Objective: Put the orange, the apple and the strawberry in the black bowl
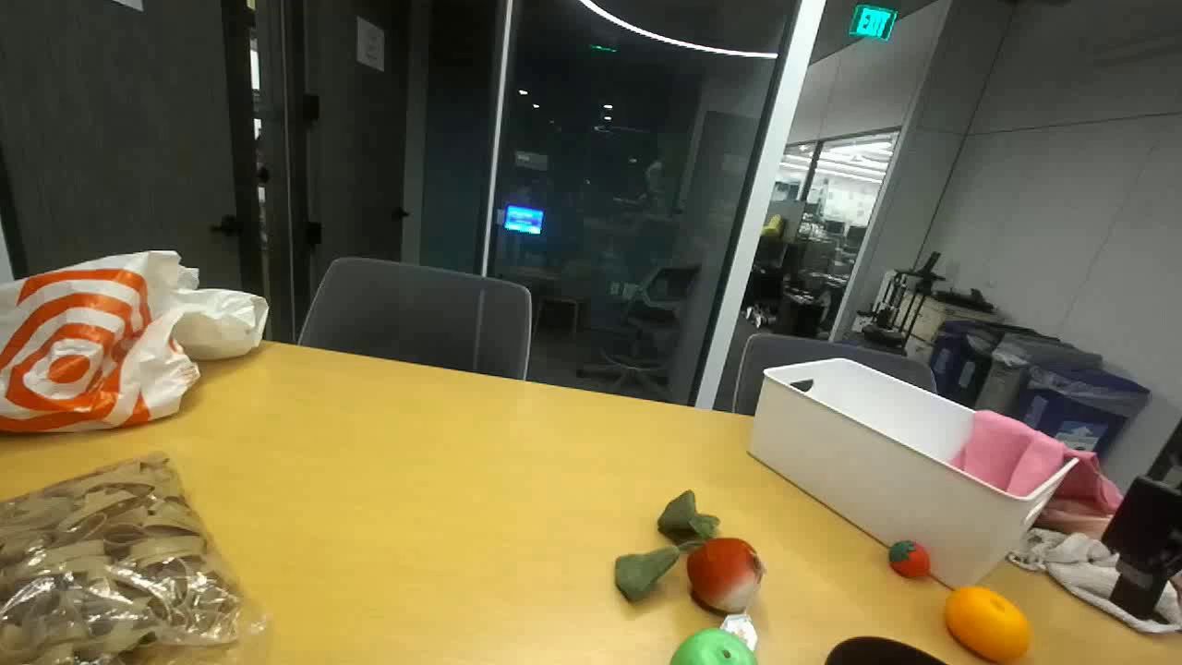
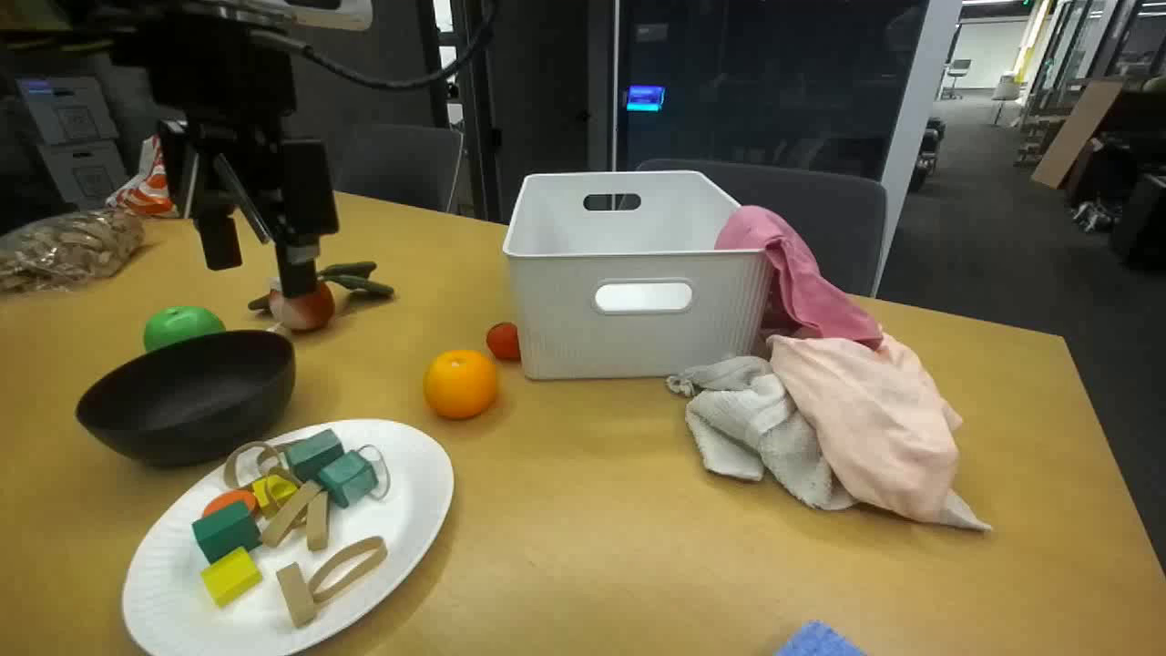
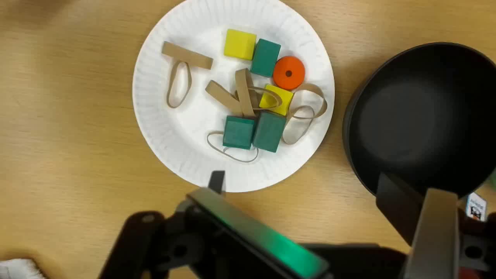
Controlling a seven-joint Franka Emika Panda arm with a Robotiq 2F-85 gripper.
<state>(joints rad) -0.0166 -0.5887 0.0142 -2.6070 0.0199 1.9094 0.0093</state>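
Above the table (image 2: 592,547), near the black bowl (image 2: 182,387), the gripper (image 2: 258,261) hangs with its jaws parted wide and nothing between them, presumably held this high to pass over rims and fruit without a knock. The bowl stands mouth up and shows nothing inside, which suits a drop from overhead; none of the three fruits is in it, so I take the next move to be a pick. The orange (image 2: 461,384) rests between the bowl and the white bin (image 2: 629,344), near the bin but apart from it, and that gap should let a finger down on each side. The strawberry (image 2: 503,342) sits just beside the bin's wall, touching or not I cannot tell; being so small and so close, it probably wants the jaws turned so that neither finger must squeeze in behind it. The apple (image 2: 182,326) lies near the bowl, partly hidden by it in an exterior view, so its carry should be short, though a careless reach could shove the bowl. Near the apple is a red-and-white fruit with leaves (image 1: 725,573), not one of the three and best left alone. On the bowl's other side, just beside it, the paper plate (image 3: 162,128) bears blocks (image 3: 238,131) and rubber bands (image 3: 187,55), no part of this job as I read it
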